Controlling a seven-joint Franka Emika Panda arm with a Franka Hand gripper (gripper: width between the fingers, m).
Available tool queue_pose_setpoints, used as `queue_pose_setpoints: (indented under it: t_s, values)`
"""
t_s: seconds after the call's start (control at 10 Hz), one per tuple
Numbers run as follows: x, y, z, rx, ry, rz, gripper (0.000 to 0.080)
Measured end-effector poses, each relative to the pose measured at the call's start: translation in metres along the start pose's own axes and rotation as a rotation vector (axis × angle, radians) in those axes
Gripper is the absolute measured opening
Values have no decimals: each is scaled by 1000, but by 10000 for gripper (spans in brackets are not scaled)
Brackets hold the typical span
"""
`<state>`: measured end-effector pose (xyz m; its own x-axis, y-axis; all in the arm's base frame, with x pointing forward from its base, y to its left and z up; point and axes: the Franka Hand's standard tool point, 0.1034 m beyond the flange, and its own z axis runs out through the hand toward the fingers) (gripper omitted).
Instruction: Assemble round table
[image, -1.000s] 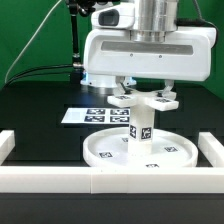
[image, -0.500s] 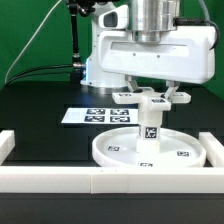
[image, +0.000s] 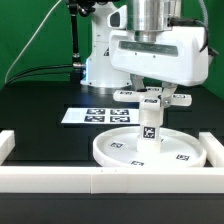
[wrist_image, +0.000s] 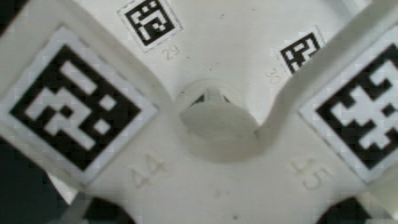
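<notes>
I see the gripper closed on the cross-shaped base atop the leg, standing on the round disc near the bench's front edge. Risk: misaligned threading tilts the leg.

The large rimmed round white plastic disc looks smooth and faintly glossy. The short cylindrical white plastic leg and the small flat cross-shaped white plastic base show a matt finish under crisp black-and-white printed tags.

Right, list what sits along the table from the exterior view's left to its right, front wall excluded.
White border wall's left end block → flat white marker board with printed tags → large white rimmed round plastic disc → short white tagged cylindrical leg standing on the disc → wall's right end block.
</notes>
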<state>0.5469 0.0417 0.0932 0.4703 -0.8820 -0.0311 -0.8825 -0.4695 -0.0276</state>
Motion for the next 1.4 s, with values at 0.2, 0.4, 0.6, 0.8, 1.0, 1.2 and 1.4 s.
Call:
queue_pose_setpoints:
  t_s: [0.2,0.4,0.6,0.8,1.0,1.2,1.4]
  values:
    - [1,1,0,27,-8,214,450]
    - [0,1,-1,82,-18,453,450]
    - [1,1,-1,82,-19,488,455]
    - [3,2,-13,77,-33,447,615]
    - [-1,1,-49,83,-79,448,642]
    - [-3,0,-52,85,-82,442,648]
    - [-3,0,-51,83,-82,441,649]
